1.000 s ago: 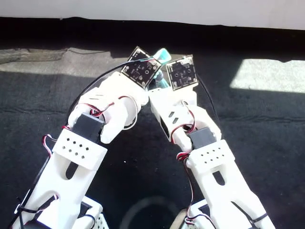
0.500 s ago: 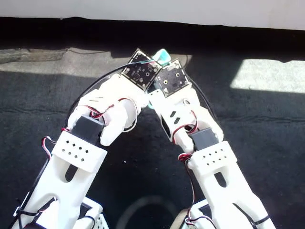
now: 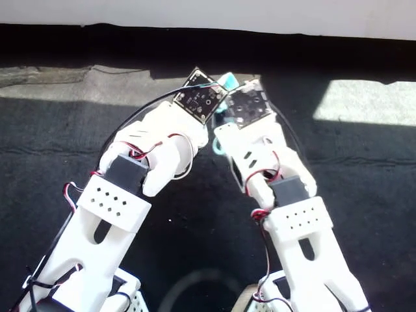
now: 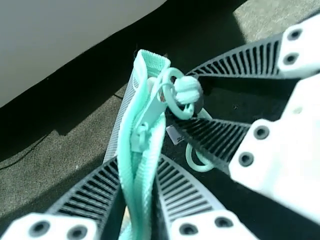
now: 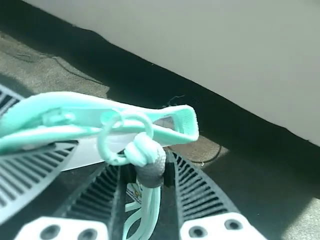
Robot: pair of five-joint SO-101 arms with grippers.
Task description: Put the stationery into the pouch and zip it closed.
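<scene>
1. Here the left gripper (image 4: 141, 200) has its two ribbed fingers drawn in tight on the pouch (image 4: 145, 120). The mint zipper band is pinched flat between them and runs up out of the jaws.
2. The right gripper (image 5: 145, 192) is narrowed to a slim gap, and we see the pull cord (image 5: 149, 165) caught in that gap at its knot and grey bead.
3. In the left wrist view we see the same grip from the side. The right gripper's fingertips (image 4: 200, 132) meet around the knot, just beside the pouch's end.
4. The cord is tied through a mint ring (image 5: 102, 142) on the zipper slider, so the knot sits touching the pouch's zipped edge.
5. The pouch lies stretched between the two grippers, zipper edge towards the cameras. Its looped end tab (image 5: 182, 122) sticks out past the ring.
6. We cannot tell whether the pouch's body rests on the table or hangs clear of it.
7. In the high view the two arms lean in together over the dark mat (image 3: 364, 195), wrists nearly touching. A mint corner of the pouch peeks out between them, near the white wall (image 3: 260, 13) at the far edge.
</scene>
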